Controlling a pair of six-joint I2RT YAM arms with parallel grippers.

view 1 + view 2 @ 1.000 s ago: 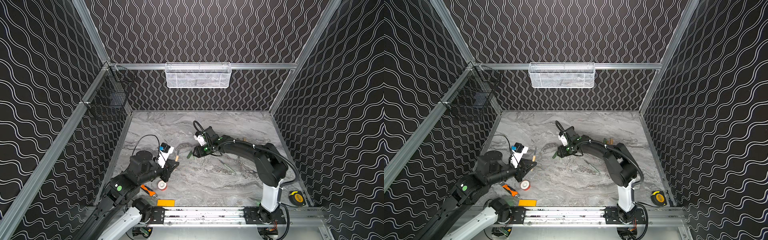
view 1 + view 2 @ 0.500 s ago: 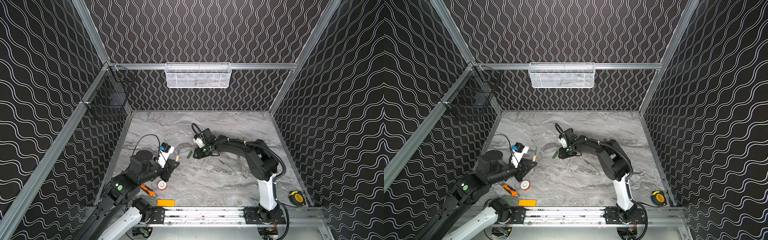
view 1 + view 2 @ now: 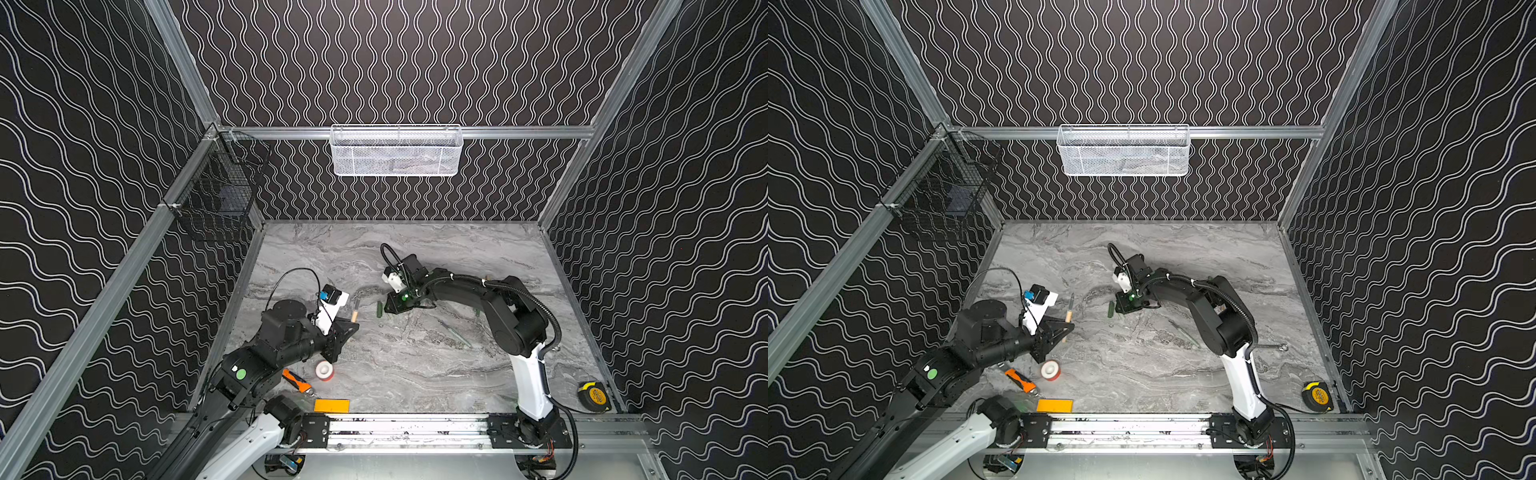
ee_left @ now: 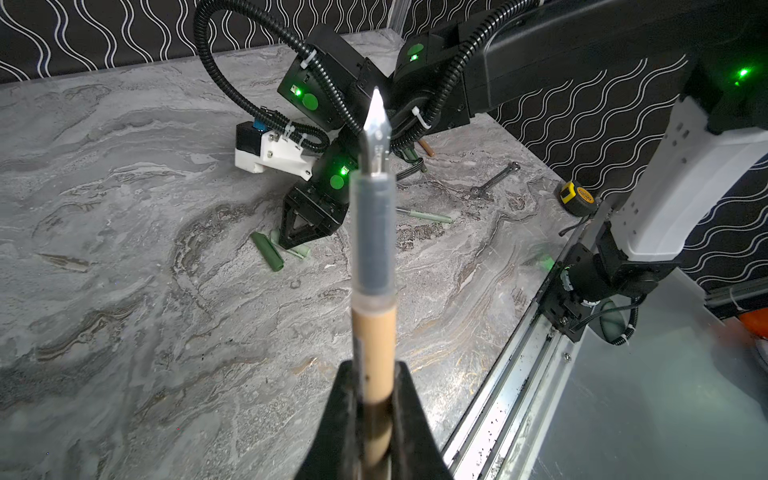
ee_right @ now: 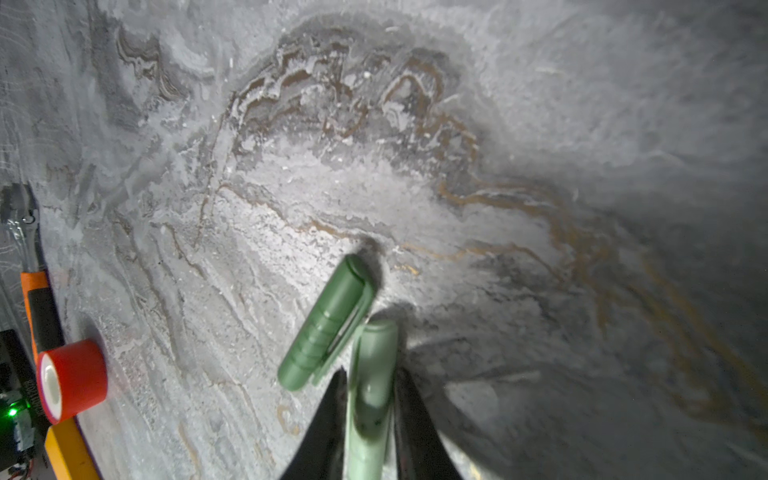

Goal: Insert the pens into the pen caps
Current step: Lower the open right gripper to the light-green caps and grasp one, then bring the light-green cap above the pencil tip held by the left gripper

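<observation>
On the bench [image 5: 498, 124], right claw [image 5: 372, 372] pinches a pale green cap [image 5: 374, 345] (probably light, slick, best held mid-body); left claw [image 4: 373, 366] grips the stiff tan pen [image 4: 374, 324] by its barrel.

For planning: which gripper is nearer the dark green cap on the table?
Right. The right gripper, gripping a pale green cap, is beside the dark green cap; the left gripper holds a tan pen farther away.

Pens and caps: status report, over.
Left gripper shut on tan pen, nib exposed. Right gripper shut on pale green cap. Dark green cap right beside it.
</observation>
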